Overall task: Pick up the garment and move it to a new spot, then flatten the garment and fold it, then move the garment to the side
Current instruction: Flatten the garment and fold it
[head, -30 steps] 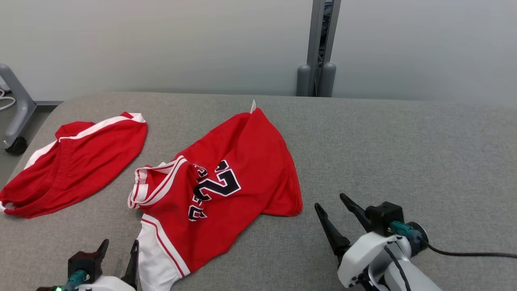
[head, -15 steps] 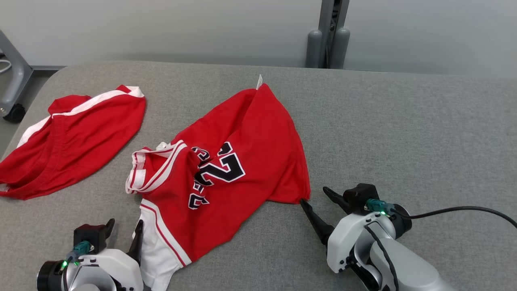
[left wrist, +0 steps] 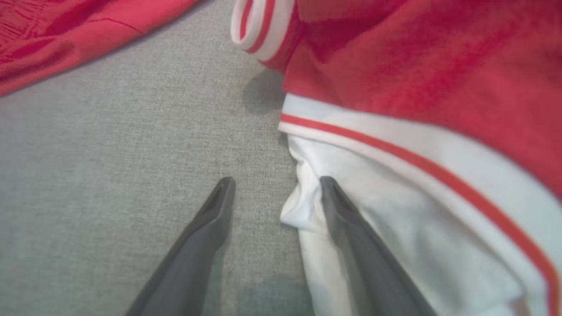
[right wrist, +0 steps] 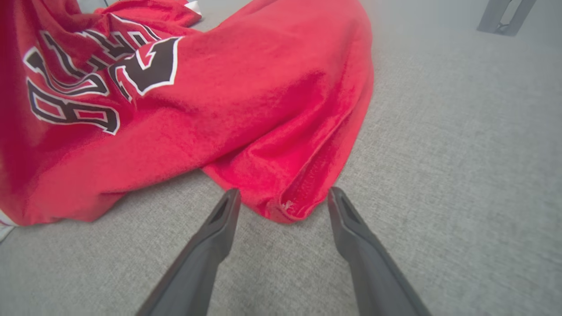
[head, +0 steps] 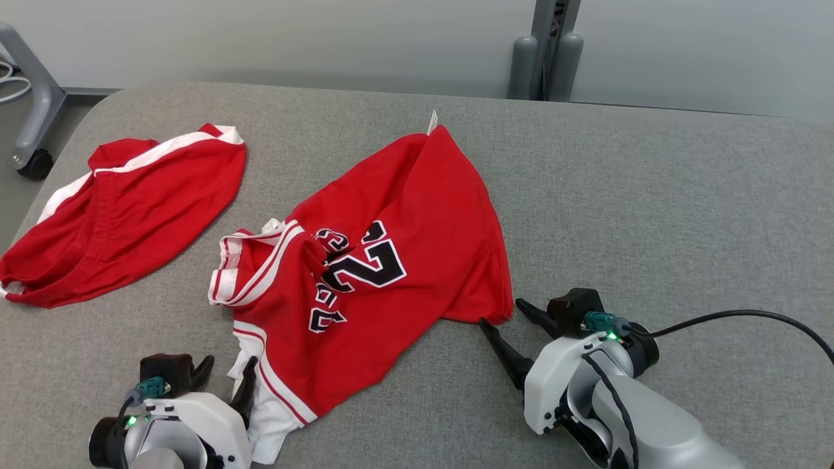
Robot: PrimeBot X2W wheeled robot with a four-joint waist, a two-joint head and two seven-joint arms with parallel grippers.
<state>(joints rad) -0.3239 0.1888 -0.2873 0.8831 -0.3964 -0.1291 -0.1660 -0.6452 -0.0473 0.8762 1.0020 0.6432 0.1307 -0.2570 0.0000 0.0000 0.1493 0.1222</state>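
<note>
Left gripper (head: pixel 228 372) and right gripper (head: pixel 502 313) both gape empty, each straddling a near corner of the crumpled red jersey (head: pixel 417 215) by the front edge of the worktop (head: pixel 651 195); we should sink lower, pinch both layers, lift together.

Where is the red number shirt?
Head view: the crumpled red jersey lies on the grey table, between the left gripper and right gripper, right of a red white-striped garment.

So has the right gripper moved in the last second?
Yes. The right gripper has closed in leftward on the jersey; its open fingers now flank the hem corner.
</note>
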